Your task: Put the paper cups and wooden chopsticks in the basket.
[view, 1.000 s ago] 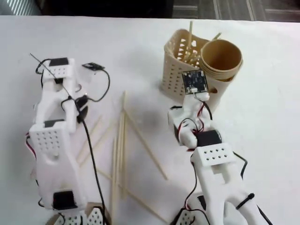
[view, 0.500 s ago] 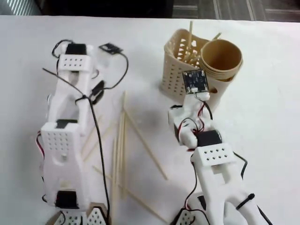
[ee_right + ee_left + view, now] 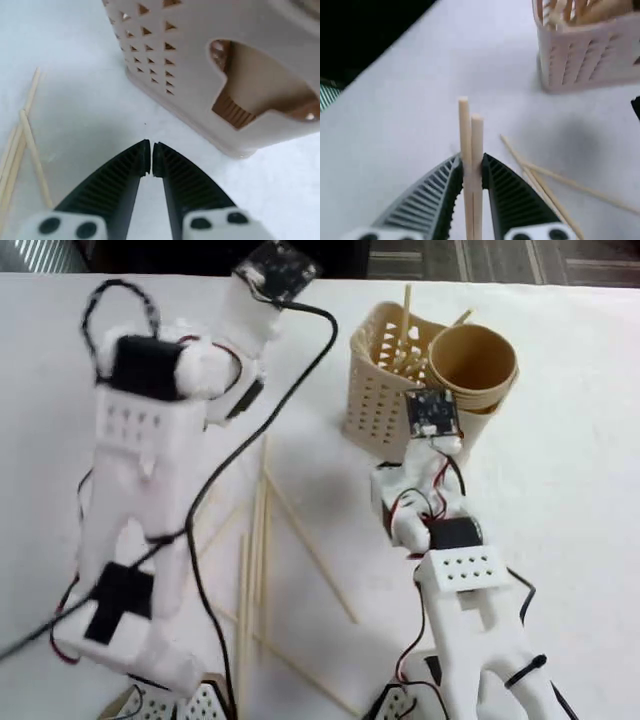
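Two held chopsticks (image 3: 471, 135): pinched side by side between the fingers of the left gripper (image 3: 471, 162), ends sticking out past the fingertips, raised above the table (image 3: 560, 500).
Left gripper: clenched on this pair, nothing else between the fingers.
Left arm (image 3: 150, 440): in the high view stretched toward 12 o'clock, on the 9 o'clock side of the basket (image 3: 380, 390), apart from it.
Right gripper (image 3: 151, 152): fingers pressed together with nothing between them, low over the table, just beside the basket wall, at its 6 o'clock side in the high view.
Basket: upright at about 1 o'clock on the table, pale, with many small holes in the walls.
Paper cups (image 3: 472, 365): brown, stacked one in another, standing inside the basket at its 3 o'clock side, rim above the basket rim.
Chopsticks in basket (image 3: 405, 315): a few, tilted, ends rising above the rim.
Loose chopsticks (image 3: 262, 540): several, flat on the table at about 6 o'clock, between the two arms, some touching, some crossing, at 7 o'clock from the basket.
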Robot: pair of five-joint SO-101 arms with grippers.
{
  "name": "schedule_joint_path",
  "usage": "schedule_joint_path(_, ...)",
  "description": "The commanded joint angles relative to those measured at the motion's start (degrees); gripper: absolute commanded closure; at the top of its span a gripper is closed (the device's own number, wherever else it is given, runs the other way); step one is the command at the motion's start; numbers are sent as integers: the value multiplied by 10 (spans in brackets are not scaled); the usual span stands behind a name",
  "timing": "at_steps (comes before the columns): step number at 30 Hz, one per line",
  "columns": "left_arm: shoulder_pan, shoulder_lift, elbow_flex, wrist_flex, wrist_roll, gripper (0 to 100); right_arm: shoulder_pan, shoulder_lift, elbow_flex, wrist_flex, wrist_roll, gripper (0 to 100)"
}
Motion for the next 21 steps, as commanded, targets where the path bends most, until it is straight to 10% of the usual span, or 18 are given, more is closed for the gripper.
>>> schedule_joint_path(1,37,-48,-62,-36,27,979,30,-20,-8,-10,-4,974)
schedule_joint_path(21,151,-45,-119,-421,236,978,70,-145,49,-19,-5,974)
